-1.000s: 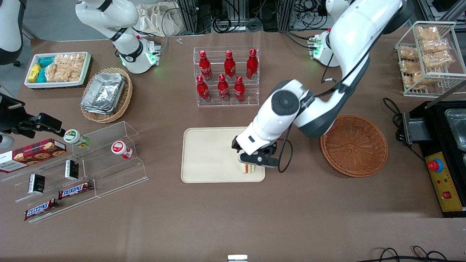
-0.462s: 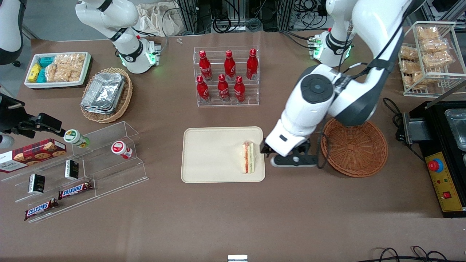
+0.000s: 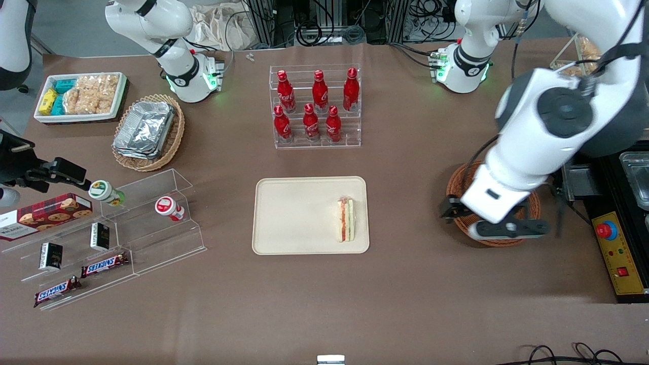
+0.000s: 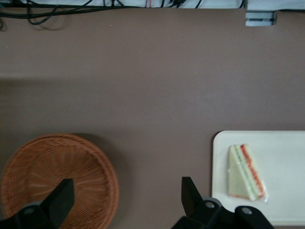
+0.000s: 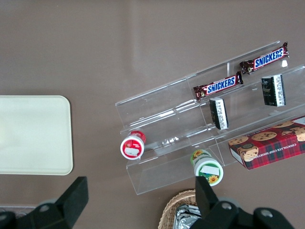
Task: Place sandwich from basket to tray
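The triangular white-bread sandwich (image 3: 346, 219) lies on the cream rectangular tray (image 3: 294, 213), at its edge nearest the round reddish-brown wicker basket (image 4: 90, 167), so delivery looks done, and the empty end effector (image 3: 494, 223) hangs wide open above that basket

Six red bottles (image 3: 314, 107) stand in a clear rack at the frame's upper middle. In the upper part toward the parked arm's end sit a white snack bin (image 3: 81, 96) and, just below it, a tan basket (image 3: 175, 137) of foil trays (image 3: 144, 129). Lower down, a clear stepped shelf (image 3: 152, 235) carries two cups (image 3: 170, 208), a cookie box (image 3: 45, 214) and Snickers bars (image 3: 104, 263). At the working arm's end, a red button (image 3: 607, 230) sits on a black-and-yellow box.
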Controlling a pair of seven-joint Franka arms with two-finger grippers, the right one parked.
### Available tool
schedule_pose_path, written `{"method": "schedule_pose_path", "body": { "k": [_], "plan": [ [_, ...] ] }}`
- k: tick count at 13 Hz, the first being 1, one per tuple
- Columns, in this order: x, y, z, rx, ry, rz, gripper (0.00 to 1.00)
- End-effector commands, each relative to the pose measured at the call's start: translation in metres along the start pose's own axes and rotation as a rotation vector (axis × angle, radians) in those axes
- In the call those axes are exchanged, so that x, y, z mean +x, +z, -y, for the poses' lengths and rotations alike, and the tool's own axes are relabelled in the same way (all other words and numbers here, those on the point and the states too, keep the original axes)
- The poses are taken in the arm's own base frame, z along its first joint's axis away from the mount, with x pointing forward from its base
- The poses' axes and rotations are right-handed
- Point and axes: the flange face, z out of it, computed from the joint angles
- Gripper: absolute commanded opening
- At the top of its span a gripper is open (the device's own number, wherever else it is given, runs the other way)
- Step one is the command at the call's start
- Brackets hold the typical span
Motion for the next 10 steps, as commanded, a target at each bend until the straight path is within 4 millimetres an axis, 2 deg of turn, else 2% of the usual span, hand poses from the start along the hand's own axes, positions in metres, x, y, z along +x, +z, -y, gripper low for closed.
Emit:
{"method": "schedule_pose_path", "body": {
  "k": [1,3,4,5,6,7,10],
  "plan": [
    [-0.008,-0.021,0.047,0.026,0.044,0.03,1.0],
    [-0.013,-0.021,0.073,0.026,0.046,0.037,1.0],
    [-0.016,-0.025,0.077,0.027,0.074,0.037,1.0],
    [-0.016,-0.025,0.095,0.029,0.071,0.042,1.0],
    [-0.021,-0.029,0.098,0.016,0.08,0.046,1.0],
    [-0.022,-0.033,0.112,0.005,0.083,0.046,1.0],
    [-0.036,-0.031,0.128,0.031,0.122,0.064,1.0]
  ]
}}
